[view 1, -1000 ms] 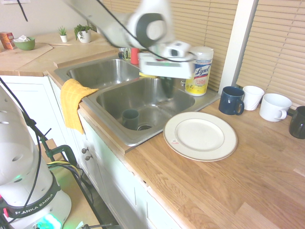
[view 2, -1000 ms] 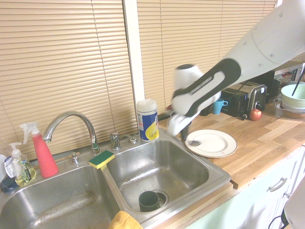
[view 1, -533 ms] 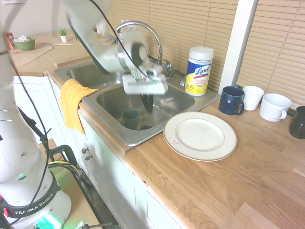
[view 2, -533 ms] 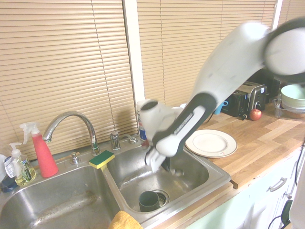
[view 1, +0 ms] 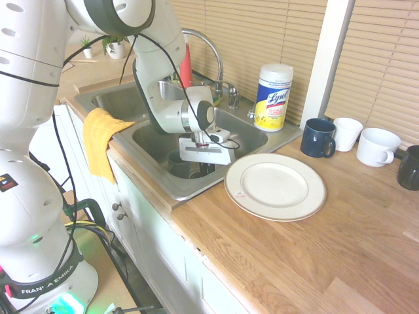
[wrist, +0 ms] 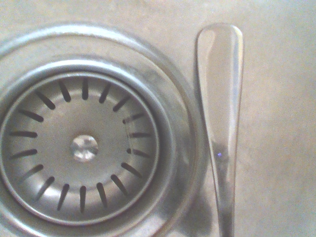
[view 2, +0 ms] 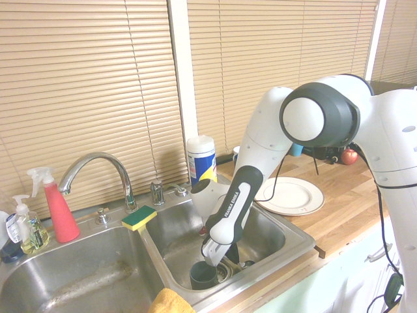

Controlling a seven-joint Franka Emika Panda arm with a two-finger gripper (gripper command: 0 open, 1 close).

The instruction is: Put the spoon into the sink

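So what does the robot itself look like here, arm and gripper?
The arm is glossy white with rounded segments, dark grey bands around its joints and white FRANKA EMIKA lettering by the base; a thin black cable runs loosely along it. The gripper has a wide, pale, boxy body with dark fingers.

This is a kitchen: I see a double-basin steel sink point(view 2: 163, 244) with an arched chrome faucet point(view 2: 104, 163), a sponge point(view 2: 139, 218) on its edge and a slotted drain strainer point(wrist: 81, 148). A wooden counter point(view 1: 308, 261) with white cabinets point(view 1: 154, 232) below bears a plate point(view 1: 275, 186) and mugs point(view 1: 318, 137). The dark thing point(view 2: 324, 154) behind the arm is perhaps an appliance, mostly hidden.
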